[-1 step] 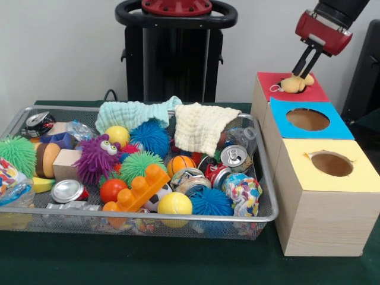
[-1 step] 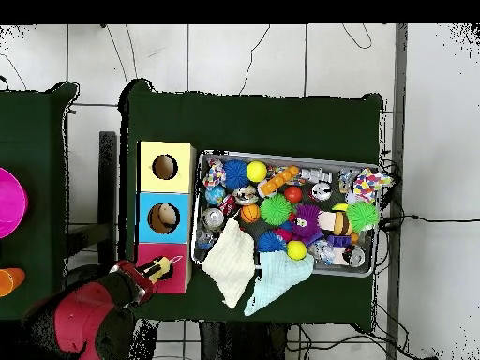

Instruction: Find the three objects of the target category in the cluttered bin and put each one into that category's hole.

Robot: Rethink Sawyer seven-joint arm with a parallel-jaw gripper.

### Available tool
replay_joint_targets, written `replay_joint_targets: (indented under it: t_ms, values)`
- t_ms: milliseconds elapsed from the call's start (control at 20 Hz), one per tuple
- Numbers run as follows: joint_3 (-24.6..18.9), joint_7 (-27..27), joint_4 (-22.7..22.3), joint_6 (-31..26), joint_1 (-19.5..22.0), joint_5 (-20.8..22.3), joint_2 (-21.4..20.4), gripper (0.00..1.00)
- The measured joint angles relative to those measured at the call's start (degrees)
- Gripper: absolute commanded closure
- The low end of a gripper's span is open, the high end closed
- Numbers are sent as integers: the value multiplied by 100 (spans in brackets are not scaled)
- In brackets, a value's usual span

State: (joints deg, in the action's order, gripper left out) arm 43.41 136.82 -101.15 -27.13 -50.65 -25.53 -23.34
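a small tan plush toy (image 1: 294,84) sits at the hole of the red-topped box (image 1: 317,92), right at the tip of the tool (image 1: 304,66), whose dark fingers (image 1: 301,59) pinch its top. just this side of the tool come the blue-topped box (image 1: 279,113) and then the yellow-topped box (image 1: 362,172). off to the tool's side on the green surface (image 1: 119,261), the wire bin (image 1: 270,196) is heaped with spiky balls, cans, cloths and blocks.

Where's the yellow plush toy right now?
In the front view the yellow plush toy sits at the hole of the red-topped box, far right, held between the gripper's jaws, behind the blue-topped box.
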Motion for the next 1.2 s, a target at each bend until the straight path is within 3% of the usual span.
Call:
replay_joint_targets:
  t_ms: [400,1200]
  values:
    - [0,0,-4,297,0,-1,164,100]
    - [-1,0,-7,327,14,-2,460,100]
